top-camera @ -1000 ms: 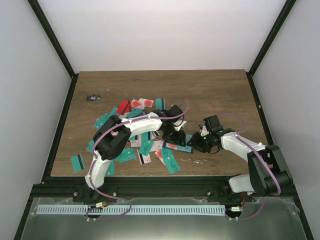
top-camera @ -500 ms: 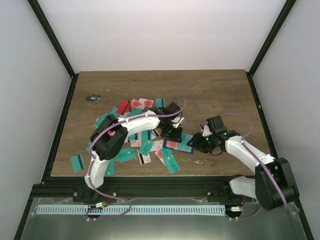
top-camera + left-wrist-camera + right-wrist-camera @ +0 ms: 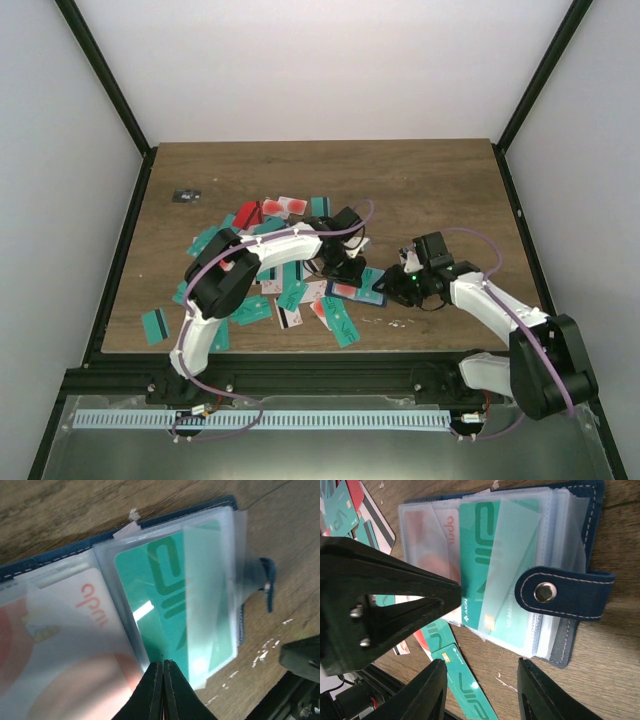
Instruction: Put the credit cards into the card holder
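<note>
**Two cards in, most of the pile still out**

The dark navy-blue folding card holder (image 3: 570, 592) lies open on the brown wooden surface (image 3: 420, 180), at the right edge of the card pile, between the two hands. A teal plastic card (image 3: 480, 555) sits in one of its clear sleeves and a white-and-red card (image 3: 427, 535) in the sleeve beside it. So a start is made, but many thin credit cards (image 3: 342, 328), mostly teal, lie loose on the surface, so most of the job is left.

The left hand (image 3: 163, 662) has its fingers closed together, with the tips at the near edge of the teal card. The right hand (image 3: 481, 662) hovers just beside the holder with its fingers apart and nothing between them.

I cannot tell whether the teal card is fully seated, nor whether the left fingertips pinch it or only press on it. A loose clear flap lies askew over it. Any sleeves underneath are hidden. From above, the arms cover part of the holder and part of the pile.
</note>
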